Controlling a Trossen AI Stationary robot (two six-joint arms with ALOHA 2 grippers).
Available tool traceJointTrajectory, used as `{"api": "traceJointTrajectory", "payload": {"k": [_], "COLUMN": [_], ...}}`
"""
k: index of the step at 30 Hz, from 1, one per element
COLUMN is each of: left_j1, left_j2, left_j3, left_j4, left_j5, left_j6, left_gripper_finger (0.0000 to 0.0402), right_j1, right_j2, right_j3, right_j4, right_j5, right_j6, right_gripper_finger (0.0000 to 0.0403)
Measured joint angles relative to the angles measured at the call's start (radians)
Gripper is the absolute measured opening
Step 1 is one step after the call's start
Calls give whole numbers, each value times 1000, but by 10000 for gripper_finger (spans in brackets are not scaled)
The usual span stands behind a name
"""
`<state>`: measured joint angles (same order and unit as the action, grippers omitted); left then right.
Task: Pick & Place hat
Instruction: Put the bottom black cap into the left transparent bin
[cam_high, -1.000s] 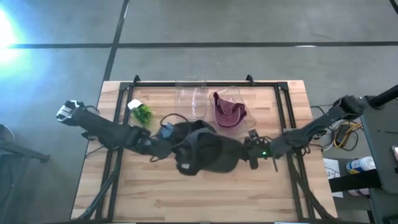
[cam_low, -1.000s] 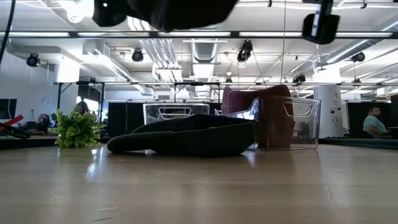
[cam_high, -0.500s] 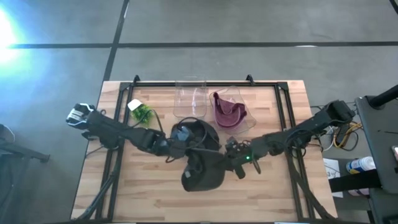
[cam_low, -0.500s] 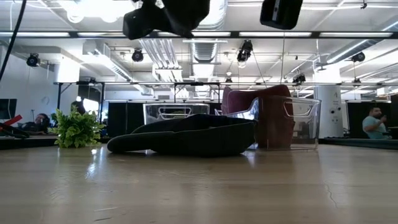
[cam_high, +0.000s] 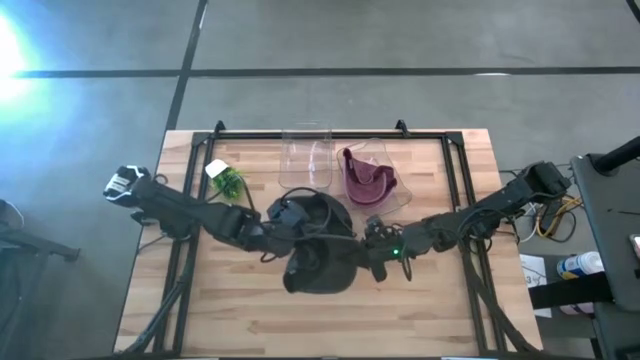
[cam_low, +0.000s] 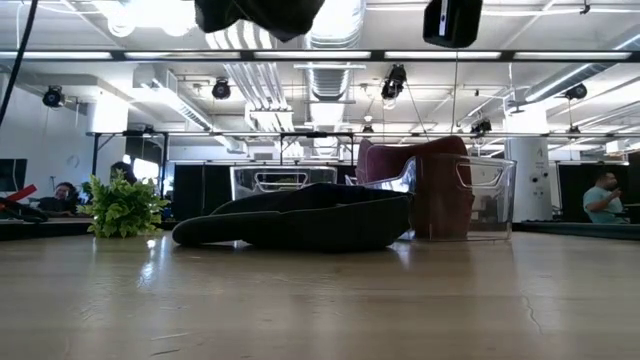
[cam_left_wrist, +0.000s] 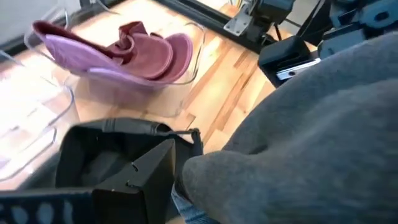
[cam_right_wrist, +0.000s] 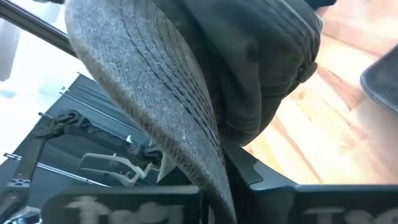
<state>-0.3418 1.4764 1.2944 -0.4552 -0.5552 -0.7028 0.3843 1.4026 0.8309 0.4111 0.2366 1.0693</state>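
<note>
A dark grey hat (cam_high: 320, 264) hangs in the air between my two grippers, above the table's middle; only its underside (cam_low: 258, 12) shows at the top of the low view. My left gripper (cam_high: 277, 226) is at its left edge and my right gripper (cam_high: 374, 246) at its right edge, only the right one shut on it. A second dark hat (cam_low: 298, 222) lies flat on the table behind it. A maroon hat (cam_high: 367, 180) sits in a clear bin (cam_high: 398, 192). My left gripper is part open beside the grey hat's left edge (cam_left_wrist: 198, 167), coming level from the table's left. The hat fills the right half of the wrist view. The hat is lifted clear of the table. My right gripper holds the grey hat by its stitched brim (cam_right_wrist: 186, 134), which runs down between the fingers (cam_right_wrist: 250, 169). It comes level from the table's right. The hat hangs clear of the table.
An empty clear bin (cam_high: 305, 160) stands left of the maroon hat's bin near the far edge. A small green plant (cam_high: 229, 183) sits at the far left. A black frame (cam_high: 462, 190) rims the table. Bare wood lies along the near edge (cam_high: 330, 325).
Both grippers have moved toward each other, the left rightward and the right leftward, and both have stayed at about the same height. The grey hat, spread wide between them a second ago, is now bunched narrower and sits higher in the low view.
</note>
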Motion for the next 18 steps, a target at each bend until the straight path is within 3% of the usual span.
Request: {"api": "traceJointTrajectory", "payload": {"k": [3, 10, 18], "left_j1": [0, -24, -27], "left_j2": [-9, -29, -29], "left_j3": [37, 217, 315], "left_j4": [-43, -347, -547], "left_j5": [17, 26, -19], "left_j6": [3, -50, -146], "left_gripper_finger": [222, 222, 223], "right_j1": [0, 1, -1], "right_j2": [3, -1, -5], "right_j3": [14, 23, 20], "right_j4": [6, 3, 32], "right_j5": [23, 108, 167], "right_j6": [-53, -101, -159], "right_gripper_finger": [13, 13, 13]}}
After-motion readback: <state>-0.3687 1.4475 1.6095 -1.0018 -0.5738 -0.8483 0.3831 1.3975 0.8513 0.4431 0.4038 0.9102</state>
